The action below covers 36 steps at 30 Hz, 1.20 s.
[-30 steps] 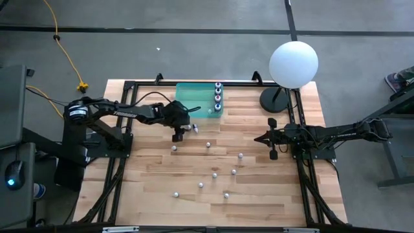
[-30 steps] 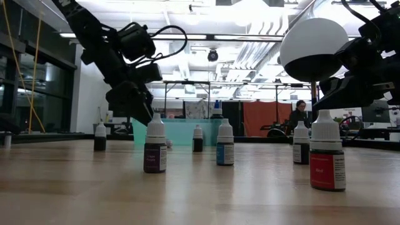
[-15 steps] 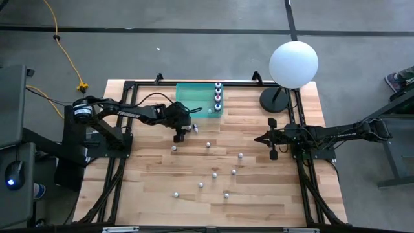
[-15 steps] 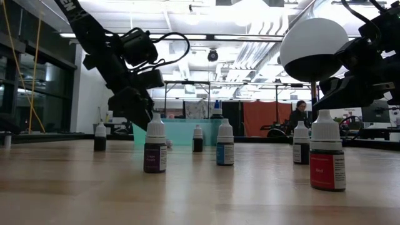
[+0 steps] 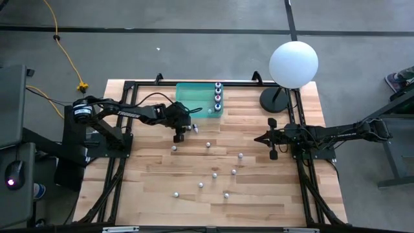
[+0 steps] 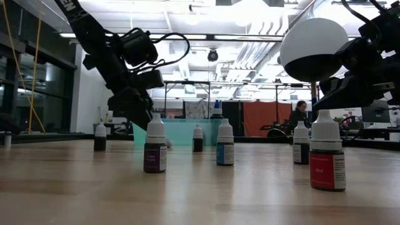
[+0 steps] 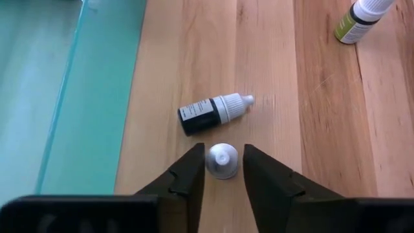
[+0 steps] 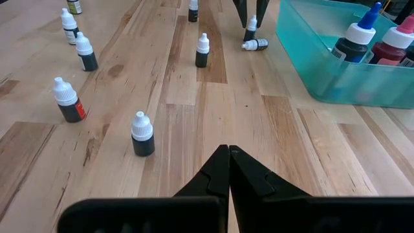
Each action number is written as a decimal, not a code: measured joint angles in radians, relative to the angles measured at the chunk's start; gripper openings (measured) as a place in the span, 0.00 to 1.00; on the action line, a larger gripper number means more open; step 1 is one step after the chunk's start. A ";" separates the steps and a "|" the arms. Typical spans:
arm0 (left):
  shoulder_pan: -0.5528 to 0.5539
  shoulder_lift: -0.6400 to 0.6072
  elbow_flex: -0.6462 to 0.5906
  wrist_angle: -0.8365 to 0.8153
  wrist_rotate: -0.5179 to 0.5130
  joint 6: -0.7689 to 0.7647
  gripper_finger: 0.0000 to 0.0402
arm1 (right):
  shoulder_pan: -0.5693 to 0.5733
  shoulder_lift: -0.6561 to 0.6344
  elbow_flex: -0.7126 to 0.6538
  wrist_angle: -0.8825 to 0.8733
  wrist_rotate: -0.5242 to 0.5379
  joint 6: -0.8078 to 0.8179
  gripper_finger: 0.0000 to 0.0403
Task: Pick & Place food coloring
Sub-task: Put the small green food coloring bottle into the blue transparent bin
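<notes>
The left gripper (image 7: 222, 178) stood low over the table (image 5: 272, 200), just beside the teal bin (image 5: 194, 97) in the upper middle of the high view. Its fingers (image 7: 187, 178) flanked an upright bottle (image 7: 222, 160), seen cap-up; whether they touched the cap could not be told. A second bottle, the fallen bottle (image 7: 213, 112), lay on its side just beyond it, and a green-labelled bottle (image 7: 359, 19) stood farther off. Four bottles (image 5: 218, 96) sat in the bin's right end. The other loose bottles (image 5: 215, 175) were scattered upright across the middle of the table. The right gripper (image 8: 228, 169) hung at centre right of the high view, below the globe lamp (image 5: 293, 63), fingers pressed together and holding nothing.
</notes>
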 joint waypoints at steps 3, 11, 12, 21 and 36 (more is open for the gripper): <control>0.000 0.000 0.000 0.000 0.000 0.000 0.19 | 0.000 0.000 0.000 0.000 0.000 0.000 0.00; 0.000 -0.029 0.013 -0.050 0.001 -0.001 0.10 | 0.000 0.000 0.000 0.000 0.000 0.000 0.00; 0.000 -0.035 0.023 -0.070 0.001 -0.001 0.10 | 0.000 0.000 0.000 0.000 0.000 0.000 0.00; 0.000 -0.087 0.146 -0.272 0.020 0.001 0.10 | 0.000 0.000 0.000 0.000 0.000 0.000 0.00; 0.044 -0.074 0.529 -0.601 -0.073 0.356 0.10 | 0.000 0.000 0.000 0.000 0.000 0.000 0.00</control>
